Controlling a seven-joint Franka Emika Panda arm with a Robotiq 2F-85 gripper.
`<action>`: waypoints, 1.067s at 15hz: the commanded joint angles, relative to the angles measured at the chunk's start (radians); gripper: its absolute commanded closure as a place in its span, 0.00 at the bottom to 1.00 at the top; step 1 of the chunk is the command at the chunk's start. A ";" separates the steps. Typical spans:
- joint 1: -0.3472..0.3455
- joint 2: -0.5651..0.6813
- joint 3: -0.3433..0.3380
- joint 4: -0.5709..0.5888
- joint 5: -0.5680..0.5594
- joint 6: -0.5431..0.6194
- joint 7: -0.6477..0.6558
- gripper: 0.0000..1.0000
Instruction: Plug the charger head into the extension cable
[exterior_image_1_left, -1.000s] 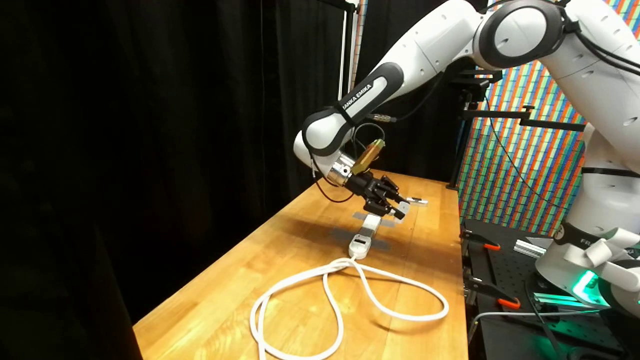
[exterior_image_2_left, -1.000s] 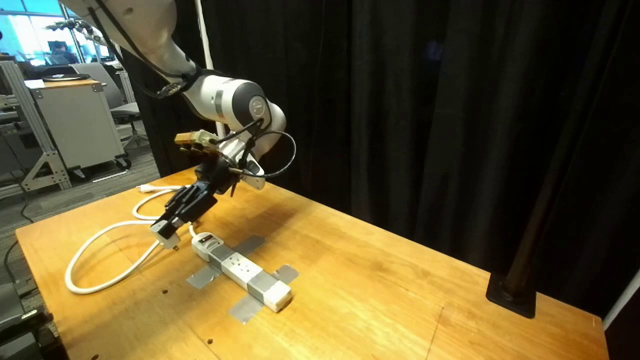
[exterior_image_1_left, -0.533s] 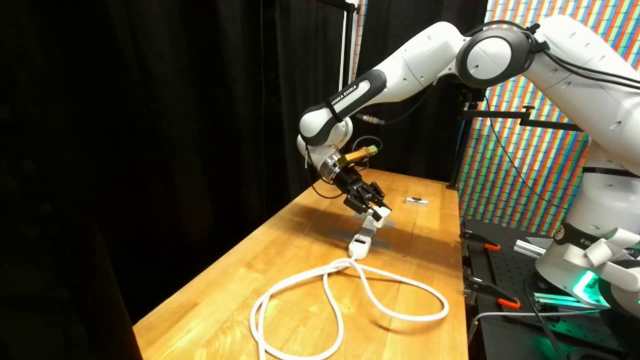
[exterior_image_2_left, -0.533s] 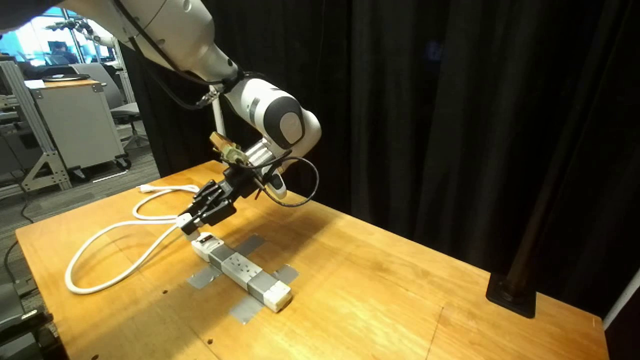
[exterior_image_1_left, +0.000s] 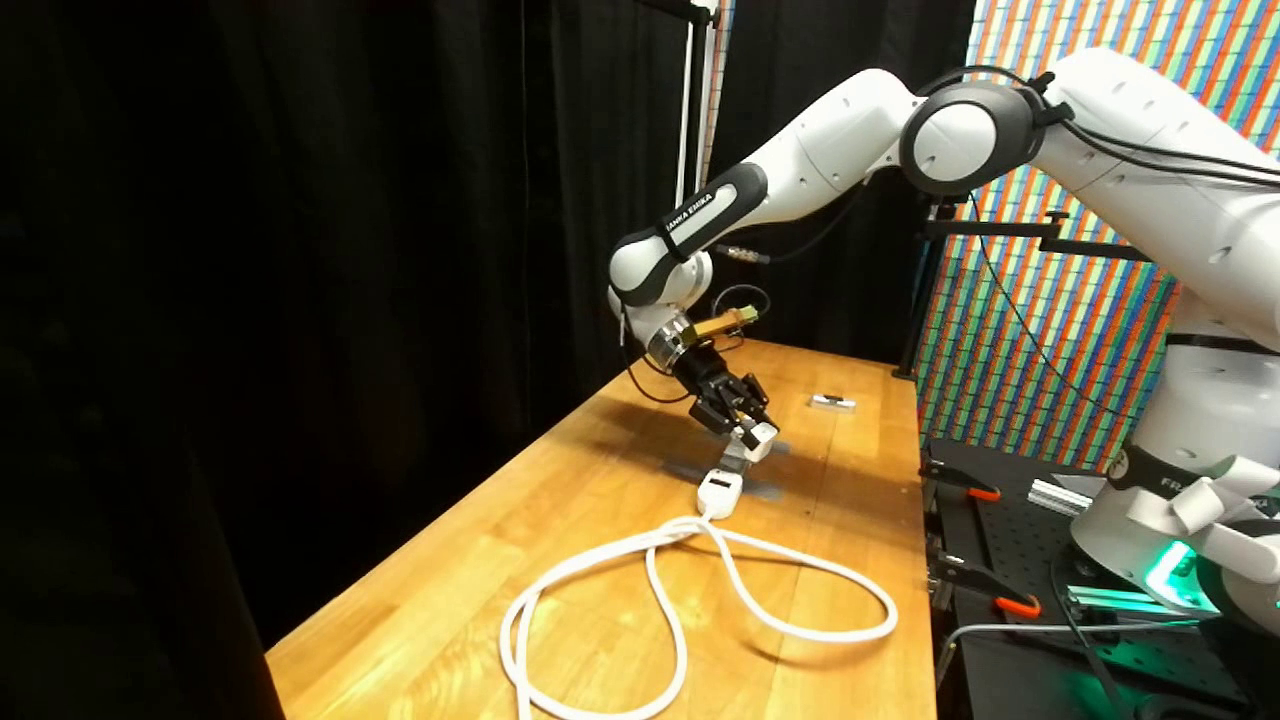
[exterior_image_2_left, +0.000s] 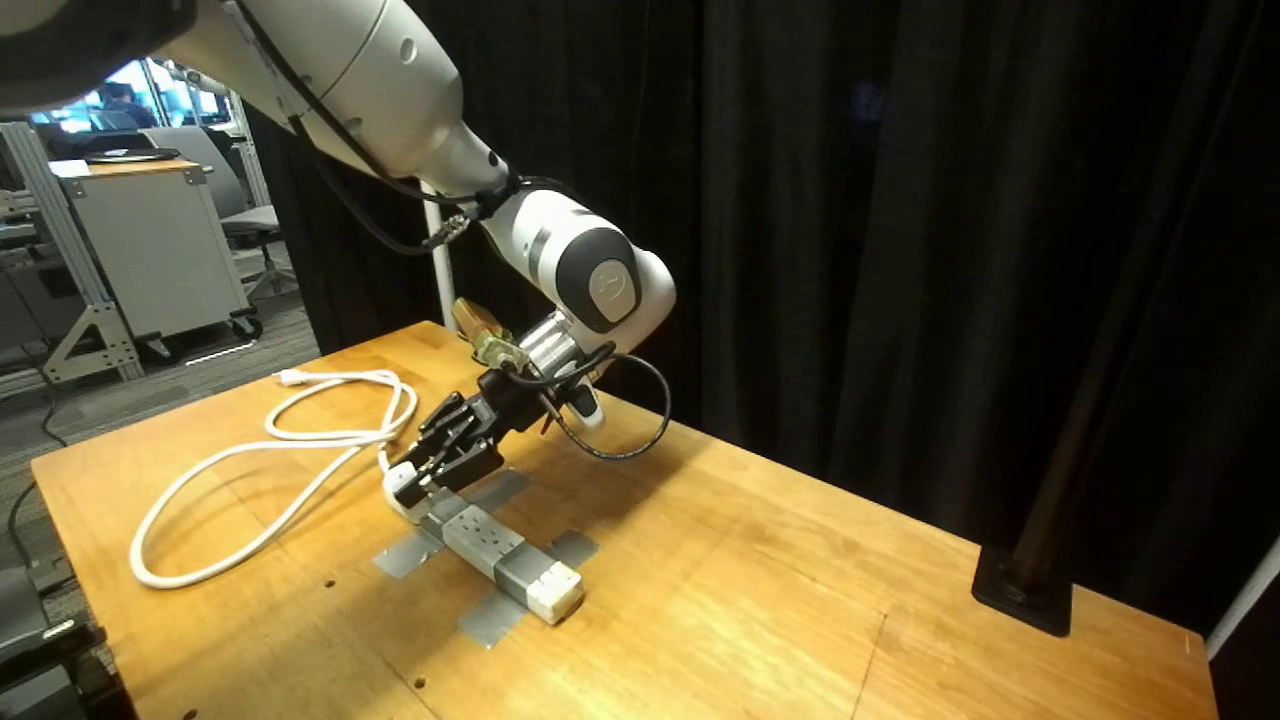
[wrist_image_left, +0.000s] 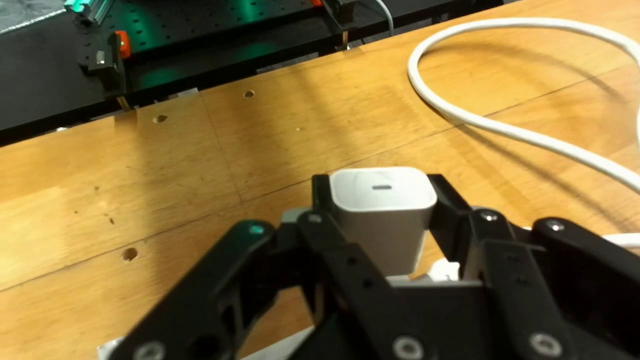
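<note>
The white charger head (wrist_image_left: 383, 189) sits between the black fingers of my gripper (wrist_image_left: 381, 197), which is shut on its two sides; its flat face with a small slot points at the wrist camera. In both exterior views the charger head (exterior_image_1_left: 763, 442) hangs at the socket block of the extension cable (exterior_image_1_left: 720, 492). From the exterior view along the block (exterior_image_2_left: 482, 533), the gripper (exterior_image_2_left: 412, 482) overlaps its cord end, leaving several outlets uncovered. Whether the charger head touches the block cannot be told, and its prongs are hidden. The cable's white cord (wrist_image_left: 500, 131) loops across the table.
Grey tape strips (exterior_image_2_left: 408, 553) hold the block to the wooden table (exterior_image_2_left: 760, 560). A small pale-and-dark item (exterior_image_1_left: 832, 402) lies farther along the table. Clamps (exterior_image_1_left: 965, 480) grip one table edge, and a post on a black base (exterior_image_2_left: 1022, 592) stands at another.
My gripper has carried the charger head from beside the socket block to over it, and lower. The last half second shows a smaller shift downward. The grip and the cable stay the same.
</note>
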 joint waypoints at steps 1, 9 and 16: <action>0.000 0.011 -0.004 0.047 -0.002 -0.016 -0.007 0.77; 0.072 -0.127 0.052 -0.134 -0.238 -0.061 -0.272 0.77; 0.150 -0.239 0.152 -0.278 -0.429 -0.065 -0.460 0.77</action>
